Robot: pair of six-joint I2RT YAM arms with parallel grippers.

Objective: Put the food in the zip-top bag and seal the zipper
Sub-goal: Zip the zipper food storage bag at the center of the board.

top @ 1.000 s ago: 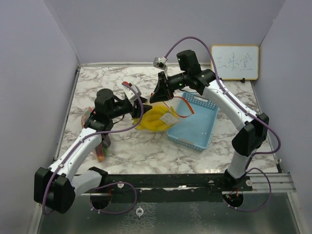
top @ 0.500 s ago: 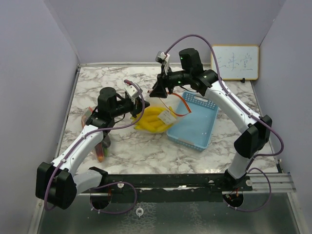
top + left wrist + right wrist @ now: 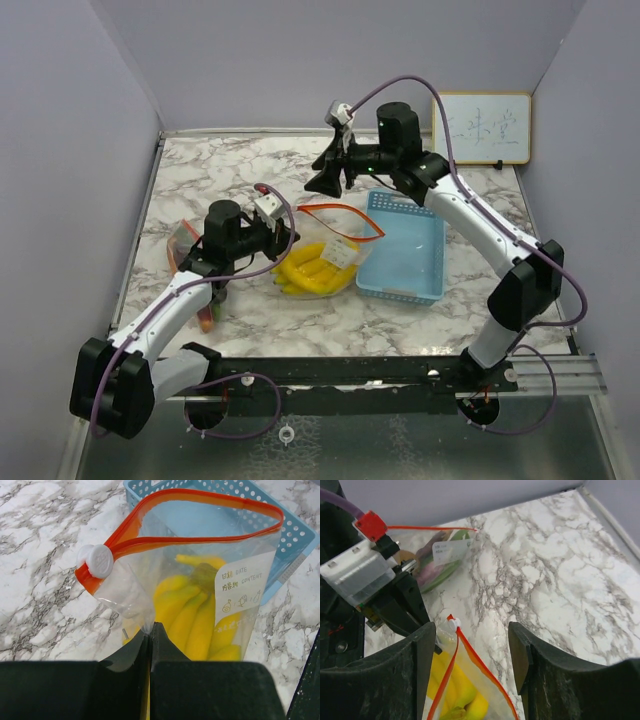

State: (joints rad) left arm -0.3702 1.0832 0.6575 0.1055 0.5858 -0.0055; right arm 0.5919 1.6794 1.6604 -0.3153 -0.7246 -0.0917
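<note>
A clear zip-top bag [image 3: 335,240] with an orange zipper rim [image 3: 200,515] and a white slider [image 3: 100,560] lies open-mouthed mid-table. A bunch of yellow bananas [image 3: 310,270] is inside it, also seen in the left wrist view [image 3: 185,615]. My left gripper [image 3: 288,240] is shut on the bag's clear plastic just below the slider [image 3: 150,627]. My right gripper [image 3: 322,183] hangs open and empty above the bag's far end [image 3: 472,655], with the slider [image 3: 452,624] between its fingers but lower down. The dark-green vegetable [image 3: 440,567] lies at the far left in a second bag.
A light-blue basket [image 3: 410,255] sits just to the right of the bag and touches it. A second bag [image 3: 185,240] and orange-red pieces [image 3: 205,320] lie under my left arm. A whiteboard [image 3: 482,127] leans on the back wall at right.
The bag with the bananas has come down and toward the front, its mouth now wide open. My right gripper has drawn up and away from the rim. The basket has turned squarer.
</note>
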